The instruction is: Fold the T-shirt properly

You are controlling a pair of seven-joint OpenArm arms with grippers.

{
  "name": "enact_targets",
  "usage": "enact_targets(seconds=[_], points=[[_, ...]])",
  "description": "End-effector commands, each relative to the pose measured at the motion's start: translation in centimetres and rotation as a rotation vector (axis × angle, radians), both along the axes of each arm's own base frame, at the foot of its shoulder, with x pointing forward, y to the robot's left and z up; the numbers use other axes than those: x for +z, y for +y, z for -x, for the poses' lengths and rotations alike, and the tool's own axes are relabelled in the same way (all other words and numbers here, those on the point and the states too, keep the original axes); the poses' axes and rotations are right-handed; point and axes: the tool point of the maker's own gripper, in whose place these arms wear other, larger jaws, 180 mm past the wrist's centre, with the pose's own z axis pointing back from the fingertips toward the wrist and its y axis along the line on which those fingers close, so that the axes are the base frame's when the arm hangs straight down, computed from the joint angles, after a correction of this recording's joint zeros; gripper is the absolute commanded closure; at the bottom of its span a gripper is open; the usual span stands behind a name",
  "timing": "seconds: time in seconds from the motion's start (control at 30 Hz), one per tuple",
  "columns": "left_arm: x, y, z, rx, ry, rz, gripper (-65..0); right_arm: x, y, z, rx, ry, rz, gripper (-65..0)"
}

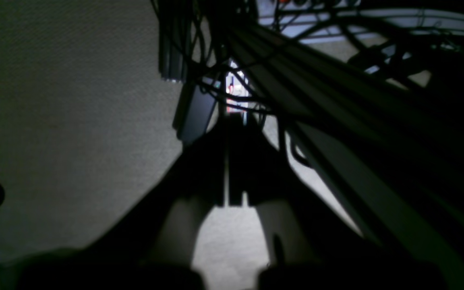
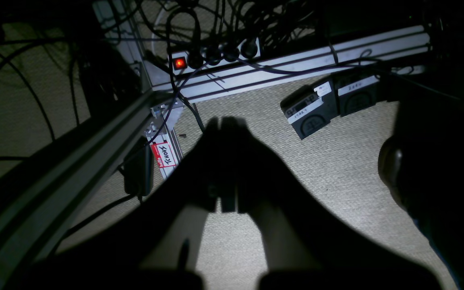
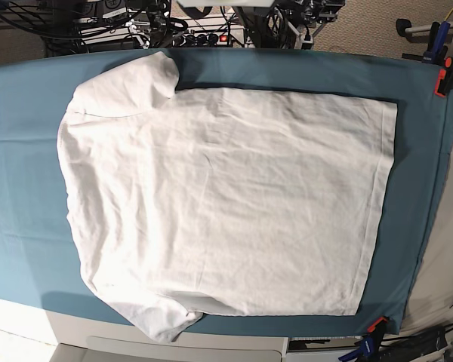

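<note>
The white T-shirt (image 3: pixel 226 204) lies spread flat and wrinkled on the teal table cloth (image 3: pixel 30 188) in the base view. Its hem is to the right, and its sleeves are at the top left and bottom left. Parts of both arms show at the top edge of the base view. My left gripper (image 1: pixel 235 119) shows in the left wrist view, as a dark silhouette over carpet floor, jaws together and empty. My right gripper (image 2: pixel 223 121) shows in the right wrist view, also dark, jaws together and empty, over the floor. The shirt is out of both wrist views.
Orange clamps (image 3: pixel 442 79) hold the cloth at the right edge and front right corner (image 3: pixel 375 326). Below the table are aluminium frame rails (image 2: pixel 280 64), a power strip with a red light (image 2: pixel 179 62), two black labelled boxes (image 2: pixel 316 112) and many cables (image 1: pixel 296 48).
</note>
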Motion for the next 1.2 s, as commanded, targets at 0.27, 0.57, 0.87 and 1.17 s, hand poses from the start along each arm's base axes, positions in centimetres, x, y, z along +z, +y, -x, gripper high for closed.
enact_targets(seconds=[0.27,0.57,0.87,1.17], points=[[1.6,3.2,3.9,-0.018,-0.043,-0.03,-0.1,1.7,-3.4,3.3,0.028,-0.03,0.09,0.0],[6.4,7.8,9.2,-0.103,-0.056,-0.102,-0.1,6.6,-9.5,9.1,0.046,-0.052,0.179,0.0],[18.7,4.4,11.8,-0.277,-0.079,0.119,-0.1,16.6,-13.8,12.7,0.185,-0.1,0.232,0.0],[30.9,0.2,9.5,-0.542,-0.181,0.255,-0.1,26.1,-13.5,8.1,0.18,-0.284,0.226,0.0]])
